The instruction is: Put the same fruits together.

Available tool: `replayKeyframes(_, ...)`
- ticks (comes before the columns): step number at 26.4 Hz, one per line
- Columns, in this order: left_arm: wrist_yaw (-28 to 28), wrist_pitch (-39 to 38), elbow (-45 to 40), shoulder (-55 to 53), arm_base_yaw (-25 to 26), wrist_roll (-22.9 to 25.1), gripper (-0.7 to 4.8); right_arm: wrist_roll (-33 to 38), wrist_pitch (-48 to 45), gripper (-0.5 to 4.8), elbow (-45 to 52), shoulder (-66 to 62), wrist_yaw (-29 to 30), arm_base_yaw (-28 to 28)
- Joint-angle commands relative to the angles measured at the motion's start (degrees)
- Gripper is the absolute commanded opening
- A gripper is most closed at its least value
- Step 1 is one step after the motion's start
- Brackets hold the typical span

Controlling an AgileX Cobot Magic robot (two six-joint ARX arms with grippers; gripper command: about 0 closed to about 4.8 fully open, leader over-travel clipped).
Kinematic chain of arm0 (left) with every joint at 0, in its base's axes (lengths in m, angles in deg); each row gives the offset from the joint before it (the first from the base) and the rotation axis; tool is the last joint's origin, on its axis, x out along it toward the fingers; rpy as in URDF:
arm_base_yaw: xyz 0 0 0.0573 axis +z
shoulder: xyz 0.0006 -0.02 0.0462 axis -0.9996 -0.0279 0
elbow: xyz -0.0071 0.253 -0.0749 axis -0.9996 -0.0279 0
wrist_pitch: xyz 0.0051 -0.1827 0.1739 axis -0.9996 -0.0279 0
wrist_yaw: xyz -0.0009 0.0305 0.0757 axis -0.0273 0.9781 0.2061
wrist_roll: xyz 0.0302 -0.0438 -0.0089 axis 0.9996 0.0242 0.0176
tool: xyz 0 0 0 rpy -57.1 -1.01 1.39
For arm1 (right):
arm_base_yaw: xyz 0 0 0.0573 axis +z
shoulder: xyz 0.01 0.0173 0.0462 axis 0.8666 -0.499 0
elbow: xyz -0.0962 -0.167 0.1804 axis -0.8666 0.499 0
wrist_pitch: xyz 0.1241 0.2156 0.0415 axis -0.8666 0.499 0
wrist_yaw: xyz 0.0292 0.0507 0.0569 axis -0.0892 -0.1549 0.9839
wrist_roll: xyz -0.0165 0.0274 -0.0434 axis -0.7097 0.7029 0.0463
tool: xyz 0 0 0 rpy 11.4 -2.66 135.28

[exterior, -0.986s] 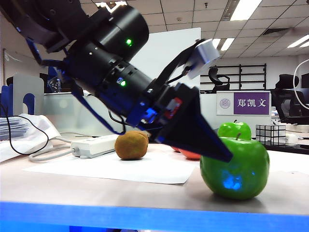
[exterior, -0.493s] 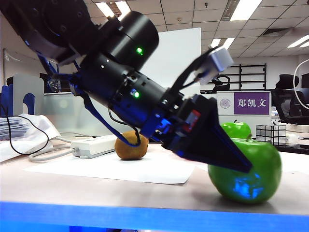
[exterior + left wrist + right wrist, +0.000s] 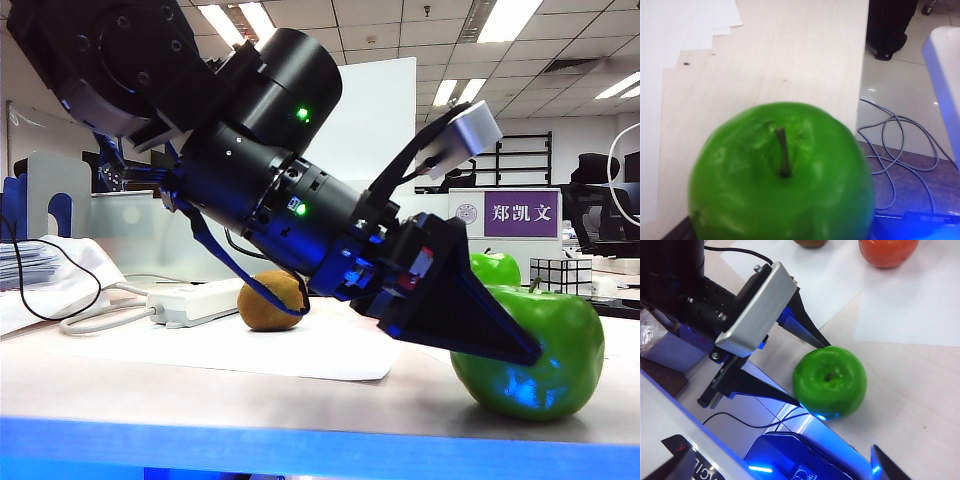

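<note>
A shiny green apple (image 3: 562,330) rests on the table near its front edge. My left gripper (image 3: 530,352) straddles it, and in the right wrist view its two black fingers (image 3: 812,337) touch opposite sides of that apple (image 3: 832,382). The apple (image 3: 782,190) fills the left wrist view, stem up. A second green apple (image 3: 497,268) stands behind it, and a brown kiwi (image 3: 268,300) lies farther left. An orange-red fruit (image 3: 887,251) sits on white paper. My right gripper (image 3: 777,467) hangs open above the table edge, holding nothing.
A black-and-white grid cube (image 3: 560,276) stands at the back right. A white power strip (image 3: 195,302) with cables lies at the back left beside a white sheet of paper (image 3: 230,350). Beyond the table edge, cables (image 3: 895,150) lie on the floor.
My left gripper has moved right and lower, and the green apple has shifted right along the table with it. The fingers now sit against the apple's sides. The right arm is still.
</note>
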Motion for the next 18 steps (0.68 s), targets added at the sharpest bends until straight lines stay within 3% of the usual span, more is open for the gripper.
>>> replayKeyframes(1, 0.9, 0.0, 0.1, -0.7, -0.1, -0.2, 0.33, -0.5, -0.6, 4.79, -0.3, 0.0, 0.0, 0.1)
replayKeyframes(2, 0.9, 0.0, 0.1, -0.8, -0.1, -0.2, -0.07, -0.8, -0.7, 4.79, -0.3, 0.0, 0.0, 0.1)
replayKeyframes(13, 2.5, 9.9, 2.4, -0.9, -0.1, -5.2, -0.06, -1.0, -0.9, 4.79, -0.3, 0.0, -0.1, 0.1)
replayKeyframes(18, 10.5, 9.5, 10.6, -4.2, -0.3, -5.1, -0.06, -1.0, -0.9, 4.79, -0.3, 0.1, -0.1, 0.1)
